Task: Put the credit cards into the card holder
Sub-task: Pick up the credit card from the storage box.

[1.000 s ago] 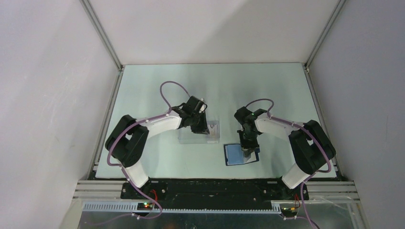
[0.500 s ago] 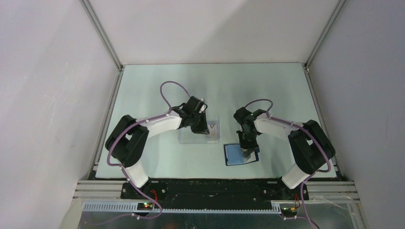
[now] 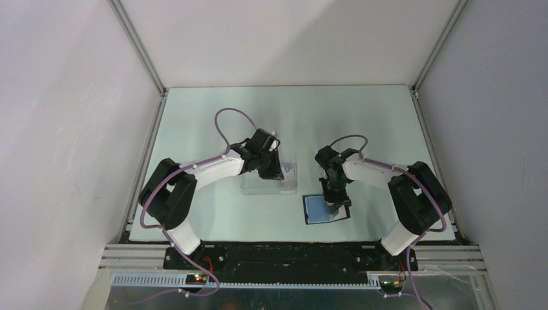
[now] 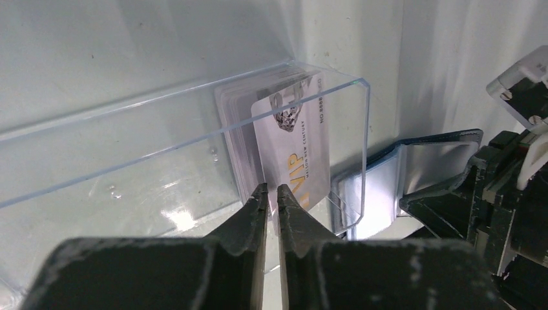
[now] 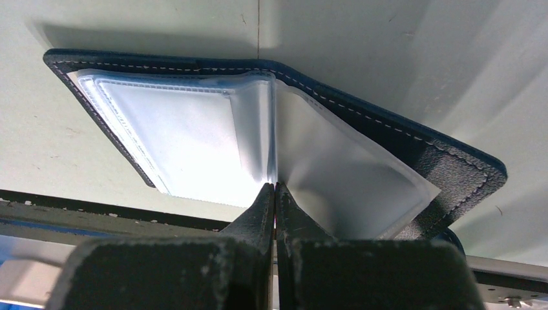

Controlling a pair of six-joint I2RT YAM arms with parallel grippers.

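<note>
When viewed from overhead: one pale green table (image 3: 194,123), two arms, one clear open-topped box (image 3: 255,186), one card holder (image 3: 313,210). Left gripper (image 3: 279,173) down inside right-hand end of box. Right gripper (image 3: 334,205) down on card holder, which lies open on table, right of box, nearer arm bases and not touching box.

Left wrist view: one stack of credit cards (image 4: 234,129), upright on edge against end wall of box. Number in stack hard to count, perhaps five. One front card (image 4: 294,155), white with gold "VIP" lettering and one silver emblem, leaning slightly off stack. Fingers nearly together, thin slit only, with lower edge of front card nipped between tips. Card holder beyond box wall at right, one leaf raised.

Right wrist view: card holder spread open. One dark navy stitched cover (image 5: 446,161) against table. Two clear plastic sleeves (image 5: 187,129) inside, one on each side of centre fold. Fingers closed tight with no gap, pinching centre fold where both sleeves meet.
</note>
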